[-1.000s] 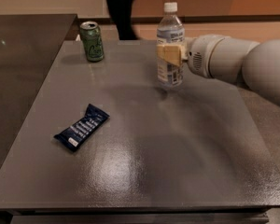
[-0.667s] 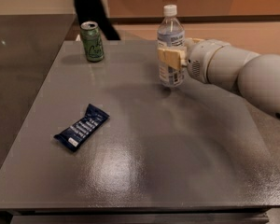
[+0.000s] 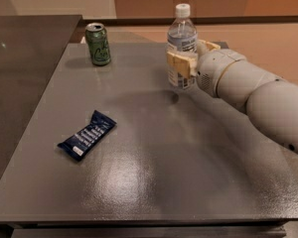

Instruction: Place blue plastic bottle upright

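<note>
- We had our gripper (image 3: 192,58) at the far right of the grey table (image 3: 154,182). Its tan fingers (image 3: 180,64) pinched the blue plastic bottle (image 3: 182,36) across the label, about mid-height, likely so it would not tip.
- The bottle stood upright, its base at or just above the tabletop; we could not tell whether it touched.
- The green drink can (image 3: 98,44) and the dark blue snack wrapper (image 3: 87,135) sat well apart to the left, out of the way.
- We judged that only settling and letting go remained.
</note>
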Robot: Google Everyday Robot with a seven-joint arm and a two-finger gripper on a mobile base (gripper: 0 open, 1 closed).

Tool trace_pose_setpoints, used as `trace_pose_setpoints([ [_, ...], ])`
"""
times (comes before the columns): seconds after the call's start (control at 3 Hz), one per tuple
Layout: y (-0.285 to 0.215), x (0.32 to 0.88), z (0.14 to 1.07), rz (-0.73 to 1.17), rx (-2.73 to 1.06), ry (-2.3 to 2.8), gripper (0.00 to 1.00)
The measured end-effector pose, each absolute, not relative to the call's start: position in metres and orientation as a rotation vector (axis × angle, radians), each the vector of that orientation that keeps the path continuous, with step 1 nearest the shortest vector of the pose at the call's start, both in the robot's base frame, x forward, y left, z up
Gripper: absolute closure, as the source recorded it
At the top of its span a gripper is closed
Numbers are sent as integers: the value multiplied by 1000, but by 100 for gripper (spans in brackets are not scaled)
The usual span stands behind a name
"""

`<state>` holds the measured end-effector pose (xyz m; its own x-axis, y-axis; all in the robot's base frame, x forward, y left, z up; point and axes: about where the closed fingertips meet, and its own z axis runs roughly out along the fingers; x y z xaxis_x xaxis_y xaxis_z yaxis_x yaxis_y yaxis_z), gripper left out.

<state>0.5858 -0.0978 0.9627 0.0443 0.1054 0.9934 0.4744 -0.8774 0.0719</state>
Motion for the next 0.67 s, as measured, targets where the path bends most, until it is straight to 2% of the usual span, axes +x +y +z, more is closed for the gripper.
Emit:
trace_pose_setpoints([
  [0.67, -98, 586, 961, -1900, -2063, -602, 100],
])
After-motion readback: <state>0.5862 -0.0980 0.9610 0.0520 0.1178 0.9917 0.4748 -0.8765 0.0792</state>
